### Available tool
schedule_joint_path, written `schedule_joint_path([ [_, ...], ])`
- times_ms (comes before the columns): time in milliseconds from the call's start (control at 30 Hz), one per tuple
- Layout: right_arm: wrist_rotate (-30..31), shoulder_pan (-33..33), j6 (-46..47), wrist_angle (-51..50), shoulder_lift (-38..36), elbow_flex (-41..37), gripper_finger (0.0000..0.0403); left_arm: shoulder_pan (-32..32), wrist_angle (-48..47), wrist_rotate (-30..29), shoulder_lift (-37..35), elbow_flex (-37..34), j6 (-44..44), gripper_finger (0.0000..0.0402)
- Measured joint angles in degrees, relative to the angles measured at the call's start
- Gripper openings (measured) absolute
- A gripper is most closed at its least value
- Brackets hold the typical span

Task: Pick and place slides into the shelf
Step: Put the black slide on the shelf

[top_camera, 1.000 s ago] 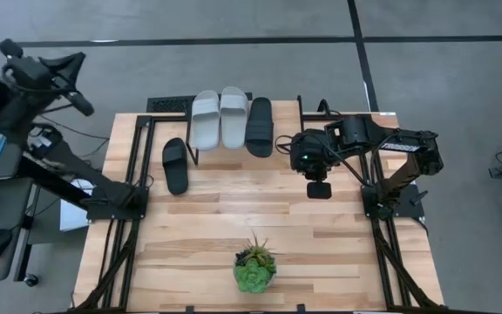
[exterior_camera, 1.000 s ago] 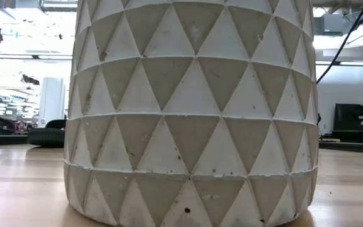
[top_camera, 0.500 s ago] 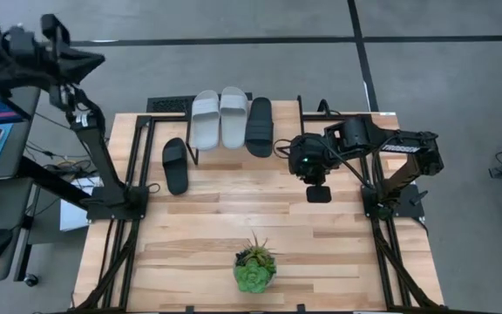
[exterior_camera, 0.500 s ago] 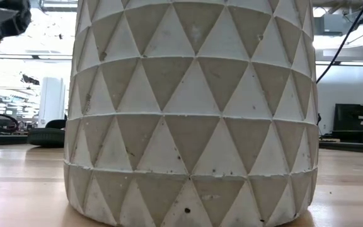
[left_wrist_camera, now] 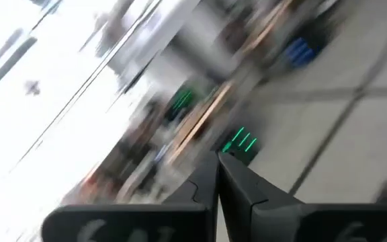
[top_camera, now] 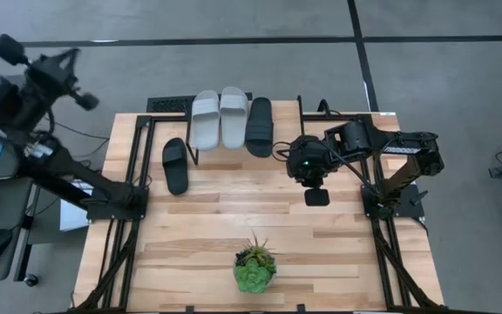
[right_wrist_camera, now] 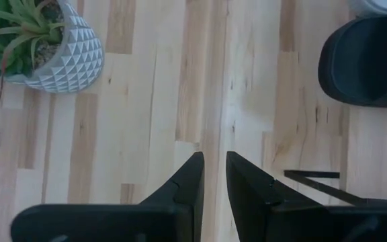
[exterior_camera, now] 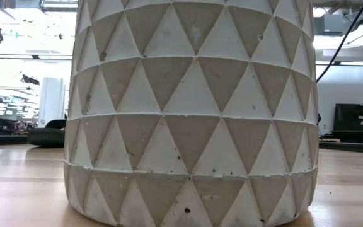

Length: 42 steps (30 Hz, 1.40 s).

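Note:
In the high view two light grey slides (top_camera: 205, 119) (top_camera: 233, 116) and one black slide (top_camera: 260, 126) lie side by side on the shelf (top_camera: 286, 118) at the table's far edge. The second black slide (top_camera: 174, 164) lies flat on the table left of the shelf; it also shows in the low view (exterior_camera: 46, 135). My right gripper (top_camera: 316, 196) (right_wrist_camera: 213, 161) hovers over bare wood right of the shelf, its fingers almost together, holding nothing. My left gripper (left_wrist_camera: 218, 161) is shut and raised beyond the table's far left corner (top_camera: 55, 70).
A green plant in a grey faceted pot (top_camera: 254, 269) (right_wrist_camera: 59, 54) stands near the table's near edge and fills the low view (exterior_camera: 194, 113). The shelf's right end is bare. Open wood lies between shelf and pot.
My left arm has swung up and back down in the air beyond the table's left edge. My right gripper has drifted a little toward the near edge. The slides have stayed put.

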Motion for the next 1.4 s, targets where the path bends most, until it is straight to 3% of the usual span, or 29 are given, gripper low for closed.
schedule_joint_path([
  [100, 0.0, 0.0, -0.3, 0.2, 0.0, 0.0, 0.0054, 11.4, 0.1, 0.1, 0.6, -0.9, -5.0, 0.0000],
  [133, 0.0, 0.1, -0.4, 0.5, 0.0, 0.0, 0.0054, 13.7, -0.3, 3.2, 0.8, -1.4, -8.8, 0.0000],
  [167, 0.0, 0.2, -0.4, 0.8, 0.0, 0.0, 0.0054, 15.3, -1.9, 10.0, 0.9, -1.9, -12.5, 0.0000],
  [267, -0.5, 0.2, -0.4, 1.3, 0.0, 0.0, 0.0054, 17.9, -9.4, 41.8, 1.2, -2.3, -20.3, 0.0000],
  [300, -0.5, 0.4, -0.4, 1.5, 0.0, 0.0, 0.0054, 18.5, -12.1, 49.3, 1.7, -2.3, -20.9, 0.0000],
  [433, -1.1, 1.7, -1.0, 1.7, 0.0, 0.0, 0.0054, 20.3, -22.7, 71.9, 4.9, -3.1, -21.3, 0.0000],
  [467, -1.8, 2.0, -1.0, 1.7, 0.0, 0.0, 0.0054, 20.6, -22.4, 74.4, 5.6, -4.5, -23.0, 0.0000],
  [700, -3.6, 4.1, 1.5, 2.2, 0.0, 0.0, 0.0054, 26.3, -23.0, 75.7, 7.1, -12.4, -26.9, 0.0000],
  [967, -3.7, 7.2, 3.7, 2.3, 0.0, 0.0, 0.0054, 40.8, -22.9, 76.3, -2.2, -30.8, -27.4, 0.0000],
  [1100, -3.7, 8.4, 5.3, 2.4, 0.0, 0.0, 0.0054, 49.1, -23.9, 72.5, -5.6, -37.1, -28.1, 0.0000],
  [1233, -3.7, 9.2, 6.1, 2.9, 0.0, 0.0, 0.0054, 60.9, -22.6, 79.3, -6.7, -41.1, -22.8, 0.0000],
  [1400, -3.6, 9.9, 6.2, 4.6, 0.0, 0.0, 0.0054, 66.3, -11.7, 85.5, -8.7, -46.0, -22.2, 0.0000],
])
